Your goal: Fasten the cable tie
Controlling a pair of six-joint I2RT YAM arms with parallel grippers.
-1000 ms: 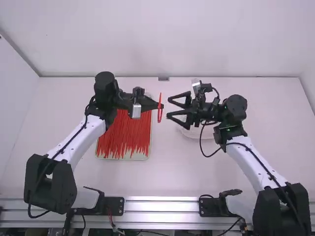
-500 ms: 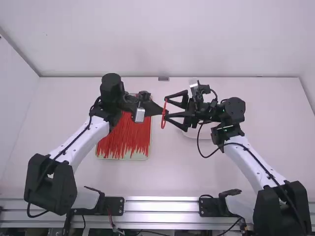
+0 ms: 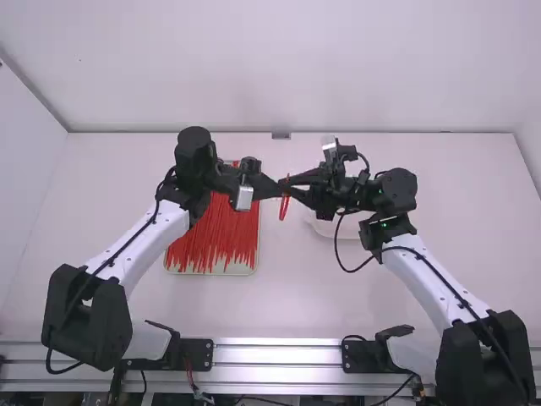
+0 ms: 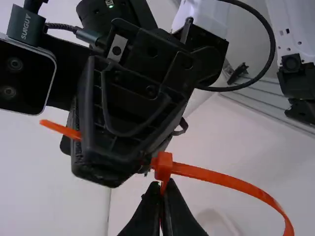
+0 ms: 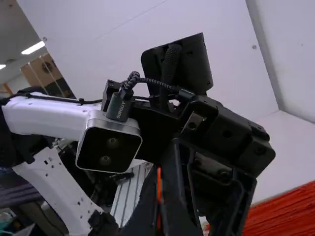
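Observation:
A red cable tie (image 3: 283, 203) hangs in the air above the middle of the table, held between both grippers. My left gripper (image 3: 274, 188) is shut on it just below its square head (image 4: 163, 165); the strap (image 4: 236, 184) curves away in a loop. My right gripper (image 3: 292, 190) meets it from the other side, tip to tip, and is shut on a thin red part of the tie (image 5: 158, 196). In the left wrist view the tie's tail (image 4: 59, 130) sticks out past the right gripper's black body (image 4: 133, 113).
A pile of dozens of red cable ties (image 3: 211, 233) lies on a pale board left of the middle, under the left arm. A white bowl (image 3: 325, 228) sits under the right wrist. Bare table spreads to the far left and right.
The right gripper, wide open a second ago, has moved left to the tie and shut on it. The left gripper has shifted slightly right with the tie.

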